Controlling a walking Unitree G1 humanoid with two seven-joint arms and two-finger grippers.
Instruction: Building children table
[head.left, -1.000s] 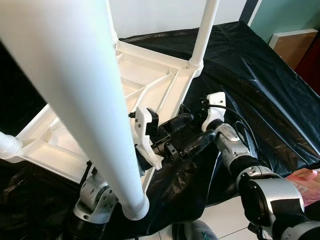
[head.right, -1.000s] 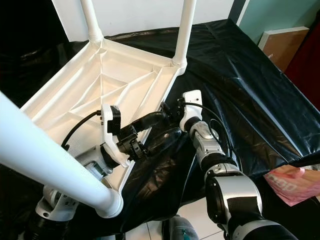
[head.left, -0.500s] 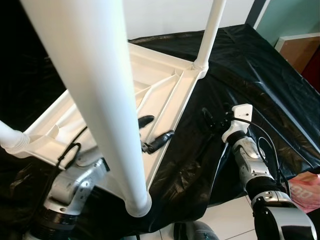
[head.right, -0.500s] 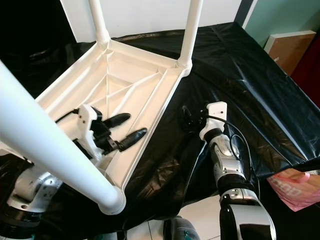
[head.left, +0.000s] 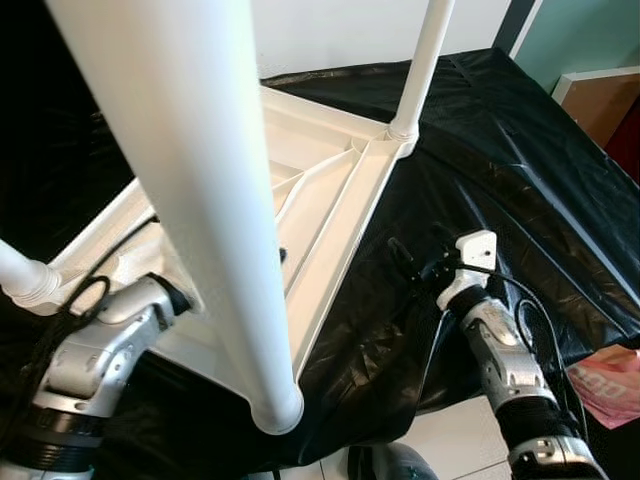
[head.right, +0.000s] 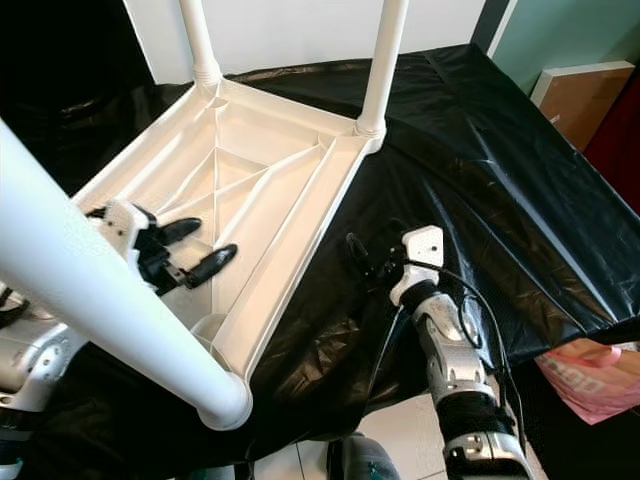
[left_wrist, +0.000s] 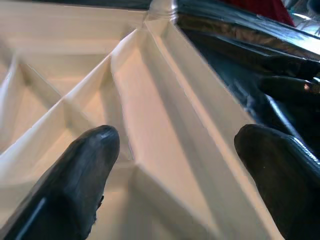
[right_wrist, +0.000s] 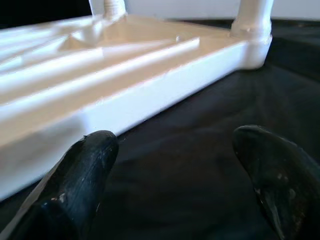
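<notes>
On black sheet (head.right: 480, 150): upturned table (head.right: 270, 170); left tool (head.right: 200, 250), right tool (head.right: 362, 258) spread.

Table (head.right: 262, 170): smooth white plastic, slight sheen. Sheet (head.right: 470, 150): glossy black plastic film, wrinkled. Arms (head.right: 450, 360): silver metal w/ black parts.

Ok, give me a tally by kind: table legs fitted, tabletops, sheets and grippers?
White tubular plastic table legs: 4 (near, far left, far right, left corner)
White ribbed plastic tabletop, upside down: 1
Black plastic sheet: 1
Grippers: 2 (left gripper, right gripper, both open)
Total: 8
</notes>
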